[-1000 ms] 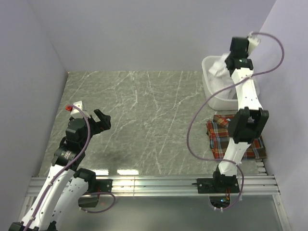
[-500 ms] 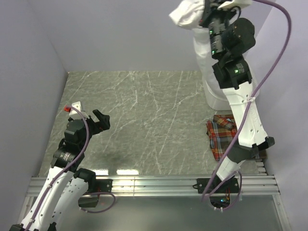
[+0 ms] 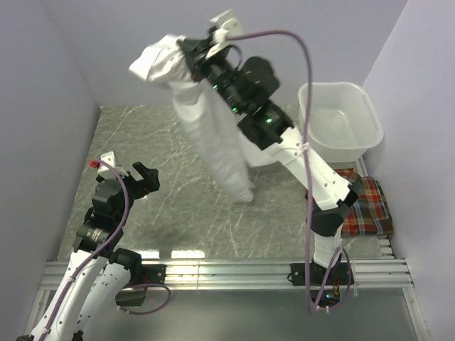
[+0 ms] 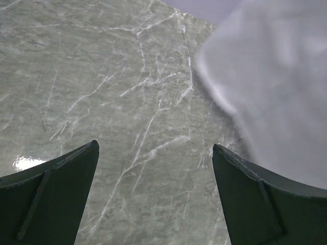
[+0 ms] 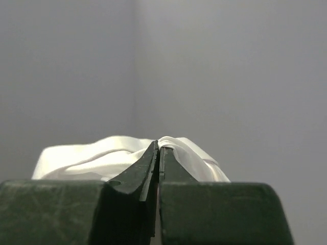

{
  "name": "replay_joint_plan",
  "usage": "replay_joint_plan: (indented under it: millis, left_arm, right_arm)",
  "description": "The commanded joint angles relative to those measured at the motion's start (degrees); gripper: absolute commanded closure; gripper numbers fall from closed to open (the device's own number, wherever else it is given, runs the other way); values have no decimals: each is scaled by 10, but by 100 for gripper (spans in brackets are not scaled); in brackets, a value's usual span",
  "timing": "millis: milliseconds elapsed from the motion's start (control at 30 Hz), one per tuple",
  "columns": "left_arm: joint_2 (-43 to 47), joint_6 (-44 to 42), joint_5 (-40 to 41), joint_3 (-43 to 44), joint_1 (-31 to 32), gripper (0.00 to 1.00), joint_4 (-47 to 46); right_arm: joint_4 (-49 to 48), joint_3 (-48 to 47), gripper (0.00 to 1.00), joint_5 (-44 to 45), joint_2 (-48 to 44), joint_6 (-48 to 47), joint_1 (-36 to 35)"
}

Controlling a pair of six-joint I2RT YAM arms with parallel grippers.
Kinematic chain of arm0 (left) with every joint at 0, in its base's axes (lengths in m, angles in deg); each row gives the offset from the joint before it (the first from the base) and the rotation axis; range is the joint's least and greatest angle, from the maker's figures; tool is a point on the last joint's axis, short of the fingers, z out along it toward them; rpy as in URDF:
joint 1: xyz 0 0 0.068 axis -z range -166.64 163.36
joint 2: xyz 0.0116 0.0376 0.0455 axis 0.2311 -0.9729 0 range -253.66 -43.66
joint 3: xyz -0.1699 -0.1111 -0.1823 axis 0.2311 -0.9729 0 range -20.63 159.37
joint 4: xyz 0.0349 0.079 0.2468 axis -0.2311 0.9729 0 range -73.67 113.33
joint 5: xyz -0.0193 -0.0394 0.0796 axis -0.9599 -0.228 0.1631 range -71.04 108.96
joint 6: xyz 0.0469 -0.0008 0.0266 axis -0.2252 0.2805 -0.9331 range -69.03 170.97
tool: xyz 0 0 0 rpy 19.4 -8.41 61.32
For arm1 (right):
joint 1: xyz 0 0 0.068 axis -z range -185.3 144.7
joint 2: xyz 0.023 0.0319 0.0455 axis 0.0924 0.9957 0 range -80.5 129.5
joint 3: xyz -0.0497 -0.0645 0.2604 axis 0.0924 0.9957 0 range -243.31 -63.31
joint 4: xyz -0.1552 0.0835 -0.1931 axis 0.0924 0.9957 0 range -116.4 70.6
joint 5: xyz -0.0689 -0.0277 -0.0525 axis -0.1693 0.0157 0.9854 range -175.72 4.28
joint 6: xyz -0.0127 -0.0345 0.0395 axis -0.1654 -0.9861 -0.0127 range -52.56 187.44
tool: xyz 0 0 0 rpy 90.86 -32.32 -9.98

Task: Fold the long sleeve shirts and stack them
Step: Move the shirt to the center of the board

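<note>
My right gripper is shut on the white shirt and holds it high above the middle of the table; the cloth hangs down with its lower end near the surface. In the right wrist view the jaws pinch a fold of the white shirt. The shirt also shows blurred at the upper right of the left wrist view. The plaid shirt lies folded at the table's right edge. My left gripper is open and empty, low at the left, its fingertips over bare marble.
A white plastic basin stands at the back right, beyond the plaid shirt. Pale lavender walls close the back and both sides. The metal rail runs along the near edge.
My right arm lifted the white shirt out of the basin and swung it left to above the table's middle. The left arm has barely moved.
</note>
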State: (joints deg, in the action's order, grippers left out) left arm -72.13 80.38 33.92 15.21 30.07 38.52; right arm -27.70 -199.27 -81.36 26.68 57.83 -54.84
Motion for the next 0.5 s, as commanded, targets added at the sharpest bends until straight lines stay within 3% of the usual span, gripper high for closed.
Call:
replay_joint_plan:
  millis: [0,67,100,200,267,467]
  left_arm:
    - [13,4,23,4,2,1,-2]
    - [17,6,29,5,2,1,0]
    - [22,8,33,6,2,1,1]
    - [44,19,57,4,2,1,2]
    - [61,24,67,2,2,1,0]
    - [119,62,109,-9,2,1,15]
  right_arm:
    - [-41,69,78,8,15,19,-23]
    - [0,84,58,7,43,34,-31]
    - [28,81,40,5,55,46,-35]
    - [107,93,20,15,77,75,-49]
    - [132,127,18,23,56,88,-48]
    - [121,351,17,84,-69,120,-33]
